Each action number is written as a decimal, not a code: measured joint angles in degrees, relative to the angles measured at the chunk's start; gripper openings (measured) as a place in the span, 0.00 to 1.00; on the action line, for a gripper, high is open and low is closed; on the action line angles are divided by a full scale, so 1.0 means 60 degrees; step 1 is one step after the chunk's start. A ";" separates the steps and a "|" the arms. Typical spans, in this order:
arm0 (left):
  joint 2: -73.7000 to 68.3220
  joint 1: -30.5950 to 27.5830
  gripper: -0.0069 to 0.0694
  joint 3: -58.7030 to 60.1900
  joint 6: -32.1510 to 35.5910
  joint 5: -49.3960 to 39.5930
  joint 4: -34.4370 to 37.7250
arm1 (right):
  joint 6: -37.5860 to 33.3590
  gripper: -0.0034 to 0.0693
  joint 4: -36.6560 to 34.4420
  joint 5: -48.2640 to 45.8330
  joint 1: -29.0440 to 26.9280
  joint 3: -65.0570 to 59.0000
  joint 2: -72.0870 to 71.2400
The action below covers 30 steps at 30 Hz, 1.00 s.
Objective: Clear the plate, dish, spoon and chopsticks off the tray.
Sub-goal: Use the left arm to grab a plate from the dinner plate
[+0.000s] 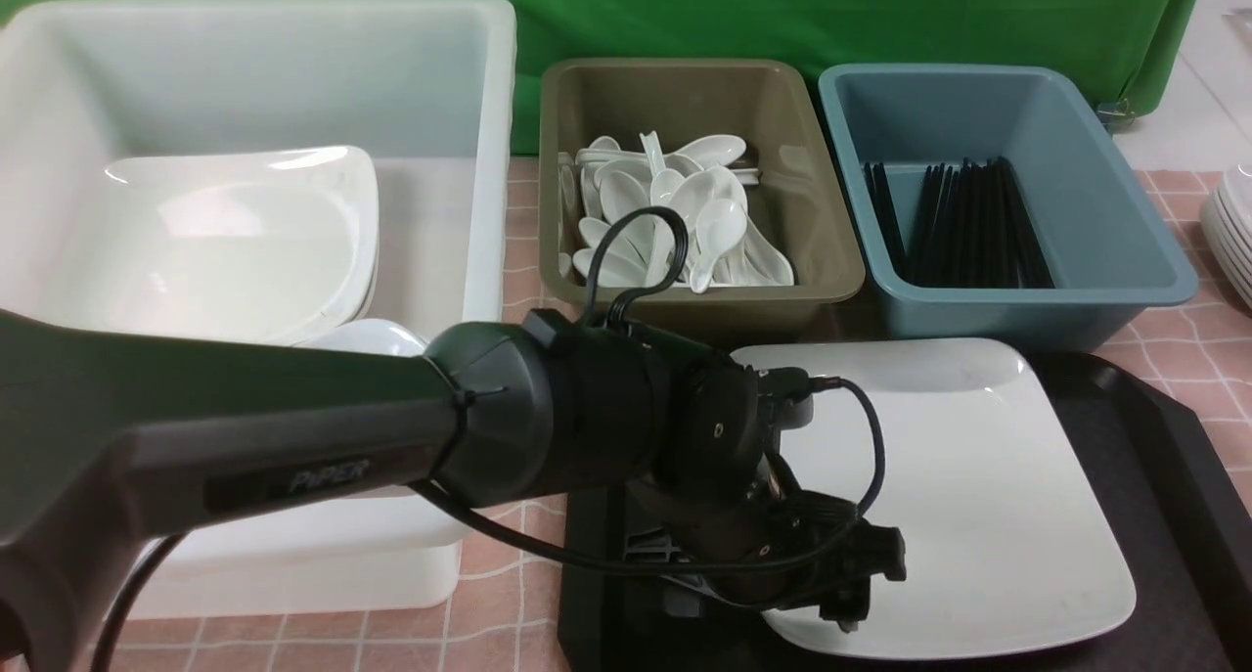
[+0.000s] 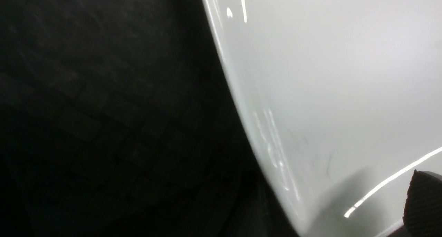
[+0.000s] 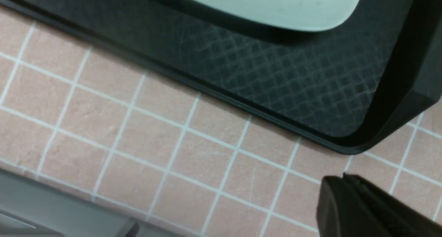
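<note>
1. The left gripper (image 1: pixel 846 602) stands with its jaws spread wide at the near-left corner of the plate (image 1: pixel 968 476). One fingertip (image 2: pixel 424 204) hangs just over the glossy rim.
2. The right gripper (image 3: pixel 345 185) is pressed together and empty. It is above the pink checked tablecloth (image 3: pixel 138 133), just outside a cut-off corner of the tray (image 3: pixel 276 92).
3. The plate lies flat on the black tray and covers most of it.
4. Wrist and cables mask the left fingers from the front, so contact with the plate cannot be told.
5. The left arm reaches across level from the near-left, with its wrist bent down.
</note>
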<state>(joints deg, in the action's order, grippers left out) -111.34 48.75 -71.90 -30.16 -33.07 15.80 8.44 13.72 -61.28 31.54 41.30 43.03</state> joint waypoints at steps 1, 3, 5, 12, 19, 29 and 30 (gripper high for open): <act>0.0000 0.0000 0.78 0.0000 -0.0047 0.0010 -0.0050 | 0.0000 0.09 0.0000 0.0000 0.0000 0.0000 0.0000; 0.0000 0.0000 0.78 0.0000 -0.0568 0.0076 -0.0509 | 0.0000 0.09 0.0000 -0.0010 0.0000 0.0000 0.0000; 0.0000 0.0000 0.78 0.0022 -0.0892 0.0314 -0.0680 | 0.0000 0.09 0.0000 -0.0010 0.0000 0.0000 0.0000; -0.0055 0.0000 0.78 0.0469 -0.1176 0.1296 -0.0031 | 0.0023 0.09 -0.0070 -0.0010 0.0000 0.0000 0.0000; 0.0071 0.0000 0.71 0.1010 -0.1224 0.2110 0.0389 | 0.0024 0.09 -0.0538 -0.0010 0.0000 0.0000 0.0000; -0.0050 0.0000 0.31 0.1105 -0.1277 0.2290 0.0917 | 0.0032 0.09 -0.0664 -0.0089 0.0000 0.0000 0.0000; -0.0058 0.0000 0.28 0.1105 -0.1314 0.2327 0.0983 | 0.0032 0.09 -0.0664 -0.0089 0.0000 0.0000 0.0000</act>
<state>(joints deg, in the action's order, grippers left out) -111.69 48.75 -65.27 -38.04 -19.11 21.70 8.64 9.74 -61.82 31.54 41.30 43.03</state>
